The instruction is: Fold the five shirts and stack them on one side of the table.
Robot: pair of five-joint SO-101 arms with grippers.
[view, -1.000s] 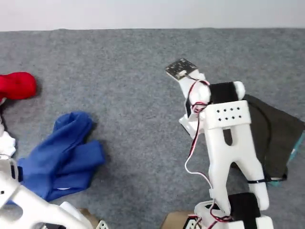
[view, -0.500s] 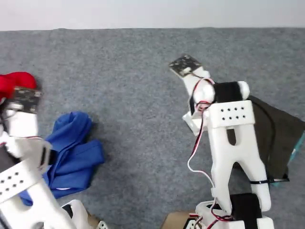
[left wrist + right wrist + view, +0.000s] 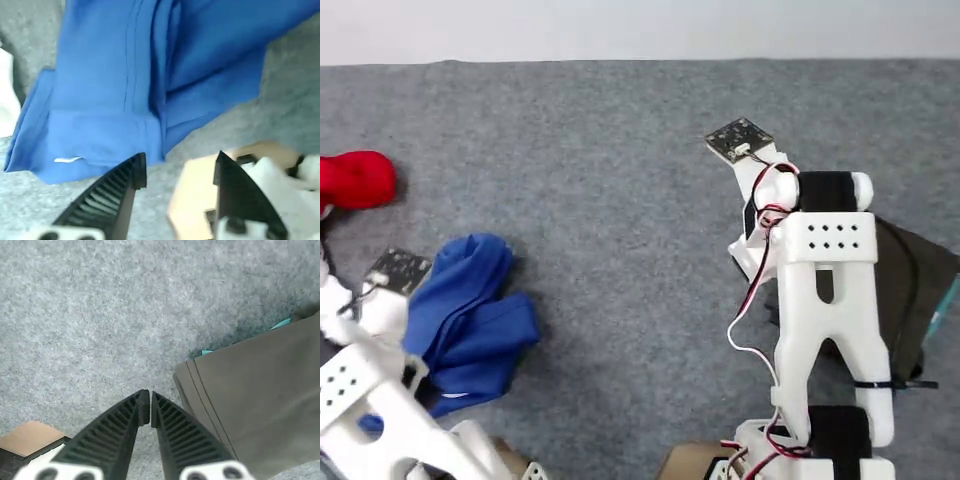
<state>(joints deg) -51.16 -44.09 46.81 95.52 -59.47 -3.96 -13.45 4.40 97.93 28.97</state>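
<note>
**Grey felt, white edge, soft light**

The table is covered in a grey, felt-like cloth, mottled and a little fuzzy, running out past the left and right sides; along its far edge rises a plain white band, wall or board I cannot tell, meeting the grey in a nearly straight line; at the near edge, right of centre, a tan cardboard-coloured piece peeks in; the light is soft and even, and the shadows are faint.

A robotics lab setup: a grey felt-covered counter against a bare white wall, with white plastic arms and exposed wiring.
</note>
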